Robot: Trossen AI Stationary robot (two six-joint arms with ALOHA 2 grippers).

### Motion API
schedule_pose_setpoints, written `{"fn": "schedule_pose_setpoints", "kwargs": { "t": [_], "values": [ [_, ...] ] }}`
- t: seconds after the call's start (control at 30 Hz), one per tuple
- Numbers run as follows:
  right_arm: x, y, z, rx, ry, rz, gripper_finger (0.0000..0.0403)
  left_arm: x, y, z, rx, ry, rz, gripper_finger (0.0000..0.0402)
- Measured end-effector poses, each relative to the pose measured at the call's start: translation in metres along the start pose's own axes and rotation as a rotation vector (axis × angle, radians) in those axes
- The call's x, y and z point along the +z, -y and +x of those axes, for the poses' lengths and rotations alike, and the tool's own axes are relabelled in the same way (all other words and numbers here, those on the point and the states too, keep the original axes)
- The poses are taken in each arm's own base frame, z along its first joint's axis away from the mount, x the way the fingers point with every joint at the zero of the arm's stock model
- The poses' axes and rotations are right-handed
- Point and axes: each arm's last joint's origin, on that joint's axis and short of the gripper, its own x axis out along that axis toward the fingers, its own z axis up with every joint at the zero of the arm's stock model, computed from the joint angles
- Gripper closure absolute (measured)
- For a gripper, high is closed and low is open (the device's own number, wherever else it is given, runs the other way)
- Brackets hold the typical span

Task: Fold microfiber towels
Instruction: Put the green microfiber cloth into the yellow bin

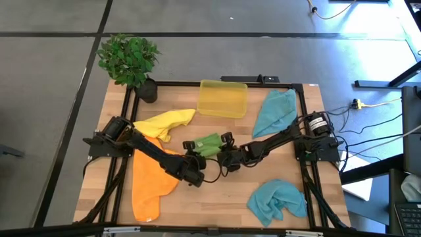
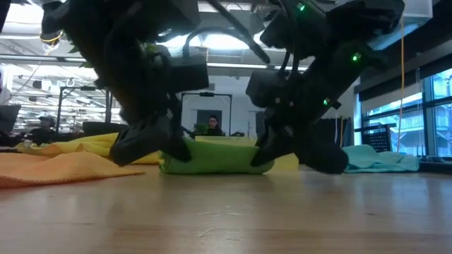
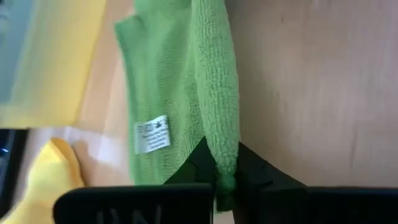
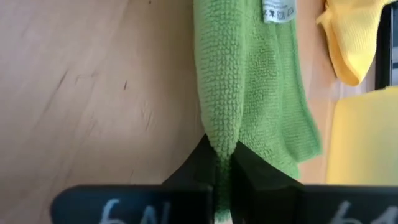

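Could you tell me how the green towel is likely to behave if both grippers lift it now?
The green towel, pinched by left gripper and right gripper, would probably sag between them, being soft folded cloth. Its nubby pile likely resists slipping. It seems light.

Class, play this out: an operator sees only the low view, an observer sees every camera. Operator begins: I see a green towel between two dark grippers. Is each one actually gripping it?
Observer: Yes. The left gripper is shut on the green towel.
Operator: And the other one?
Observer: The right gripper is shut on its folded edge too.
Operator: Anything behind the towel?
Observer: A yellow bin sits near the table's far edge.
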Motion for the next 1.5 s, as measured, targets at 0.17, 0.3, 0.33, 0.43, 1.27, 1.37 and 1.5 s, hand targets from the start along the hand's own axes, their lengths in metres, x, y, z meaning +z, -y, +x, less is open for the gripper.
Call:
{"fn": "schedule_pose_setpoints", "kwargs": {
  "t": [0.17,0.3,0.33,0.43,1.27,1.37,1.5],
  "values": [
    [0.004,0.012,-0.021,-0.004,0.022,0.06,0.0388,0.009,-0.019,-0.012,0.009,0.025,-0.007,0.0398],
    [0.008,0.024,-0.038,-0.015,0.059,0.083,0.0388,0.018,-0.043,-0.025,0.058,0.064,0.006,0.0399],
    [0.009,0.027,-0.042,-0.019,0.068,0.089,0.0388,0.02,-0.051,-0.027,0.064,0.068,0.006,0.04],
    [0.007,0.04,-0.052,-0.062,0.059,0.086,0.0388,0.027,-0.075,-0.031,0.085,0.086,0.003,0.04],
    [-0.064,0.18,-0.073,-0.217,-0.033,0.35,0.0389,0.04,-0.269,0.051,-0.032,0.298,-0.135,0.0401],
    [-0.077,0.195,-0.068,-0.216,-0.039,0.362,0.0389,0.036,-0.286,0.065,-0.02,0.345,-0.129,0.0401],
    [-0.092,0.212,-0.063,-0.201,-0.021,0.373,0.0389,0.026,-0.306,0.083,-0.049,0.393,-0.124,0.0401]
  ]
}}
